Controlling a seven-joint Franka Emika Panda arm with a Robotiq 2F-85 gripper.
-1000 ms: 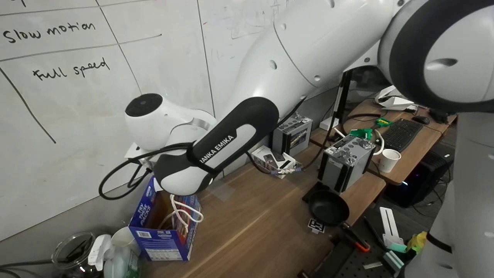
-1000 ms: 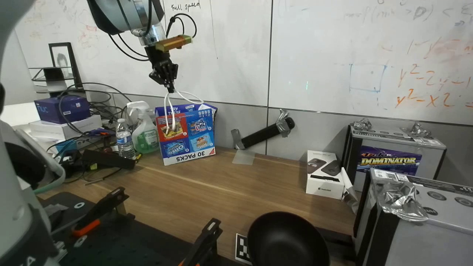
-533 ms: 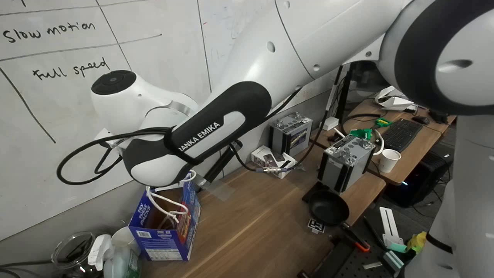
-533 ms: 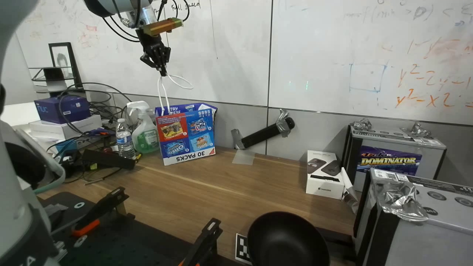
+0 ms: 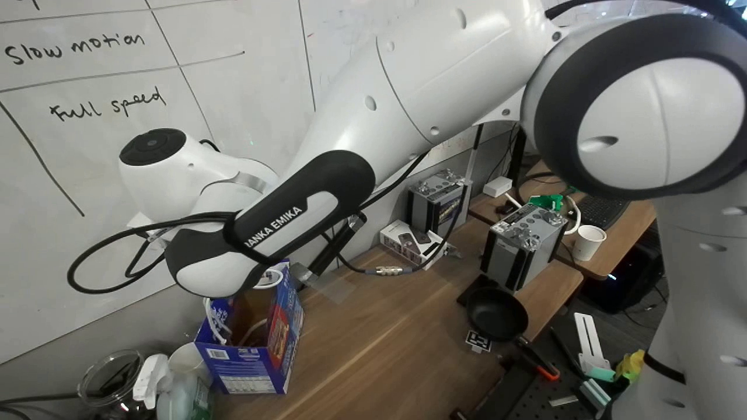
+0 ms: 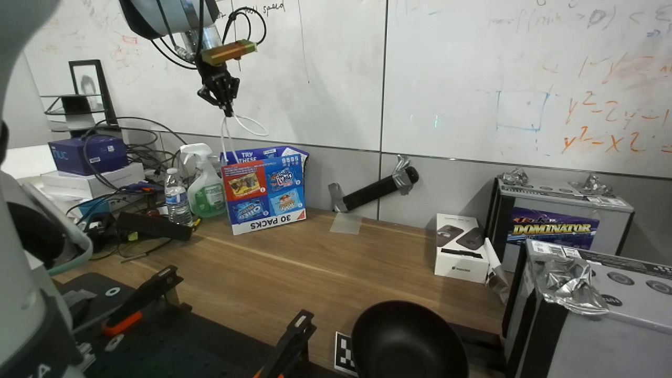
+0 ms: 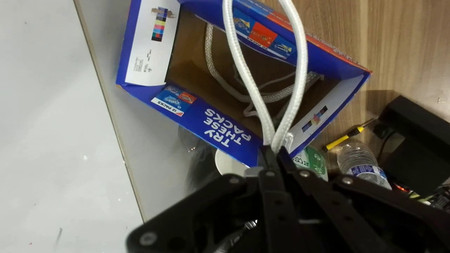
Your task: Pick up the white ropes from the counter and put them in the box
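The gripper (image 7: 275, 154) is pinching white rope (image 7: 302, 59) above the box (image 6: 265, 194) by the worktop's (image 6: 315, 262) wall-side edge; more rope (image 7: 209, 49) is lying inside

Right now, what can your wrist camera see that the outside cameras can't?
Only the wrist view shows the coloured squares printed inside the blue box, at the end nearest the spray bottle.
Only the exterior views show the black pan and whiteboard writing.
They share the box, the brown counter and the white rope that the gripper holds.
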